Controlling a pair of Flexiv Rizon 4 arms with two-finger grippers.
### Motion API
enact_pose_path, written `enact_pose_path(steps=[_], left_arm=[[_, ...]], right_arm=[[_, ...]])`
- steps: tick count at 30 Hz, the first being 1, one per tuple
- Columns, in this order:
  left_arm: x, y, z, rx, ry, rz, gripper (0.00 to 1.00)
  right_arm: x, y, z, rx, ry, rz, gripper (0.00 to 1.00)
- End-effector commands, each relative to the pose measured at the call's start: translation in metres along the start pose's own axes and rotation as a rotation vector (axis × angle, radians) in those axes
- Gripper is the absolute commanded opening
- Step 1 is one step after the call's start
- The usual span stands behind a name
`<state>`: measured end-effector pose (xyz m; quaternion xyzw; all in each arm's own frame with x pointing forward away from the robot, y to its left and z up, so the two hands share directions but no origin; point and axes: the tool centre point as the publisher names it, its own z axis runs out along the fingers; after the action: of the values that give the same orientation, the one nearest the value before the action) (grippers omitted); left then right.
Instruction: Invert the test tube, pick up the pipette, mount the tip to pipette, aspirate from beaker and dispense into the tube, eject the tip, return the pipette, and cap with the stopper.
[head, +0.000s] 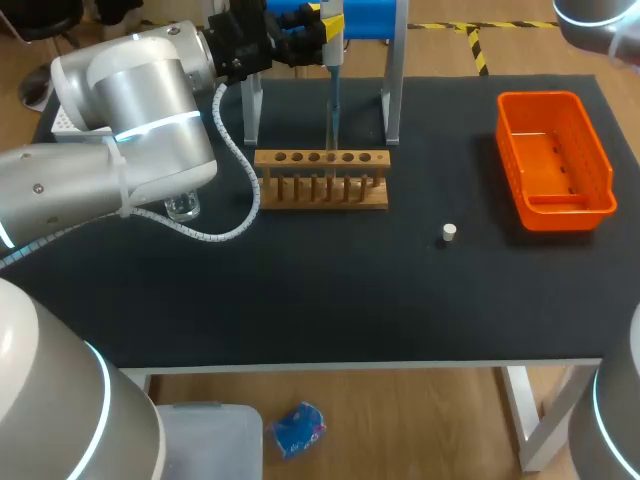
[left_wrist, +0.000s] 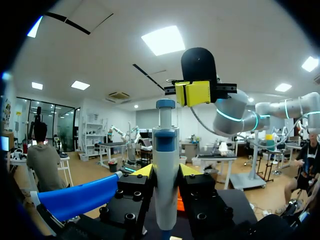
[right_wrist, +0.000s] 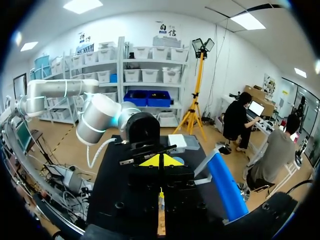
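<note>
The left gripper (left_wrist: 166, 172) is clamped on the pipette (left_wrist: 165, 145), which stands upright at the table's back, plunger up, narrow end pointing down over the wooden rack (head: 320, 182), while the right gripper (right_wrist: 160, 161) has its fingers together.

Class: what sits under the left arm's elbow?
A clear glass beaker on the table; only its base shows. The left arm covers its rim and contents.
</note>
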<state>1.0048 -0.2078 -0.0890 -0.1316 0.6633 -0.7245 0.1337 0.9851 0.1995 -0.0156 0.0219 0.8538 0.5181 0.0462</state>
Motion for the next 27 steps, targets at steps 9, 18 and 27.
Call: enact_pose_path(steps=[9,18,27], left_arm=[[0.000,0.001,0.001,0.003,-0.005,0.001,0.00],[0.000,0.001,0.001,0.003,-0.005,0.001,0.00],[0.000,0.001,0.001,0.003,-0.005,0.001,0.00]], right_arm=[[-0.001,0.007,-0.002,-0.019,0.009,-0.004,0.00],[-0.011,0.012,0.004,-0.024,-0.001,-0.014,0.00],[-0.017,0.009,0.011,-0.014,0.000,-0.004,0.00]])
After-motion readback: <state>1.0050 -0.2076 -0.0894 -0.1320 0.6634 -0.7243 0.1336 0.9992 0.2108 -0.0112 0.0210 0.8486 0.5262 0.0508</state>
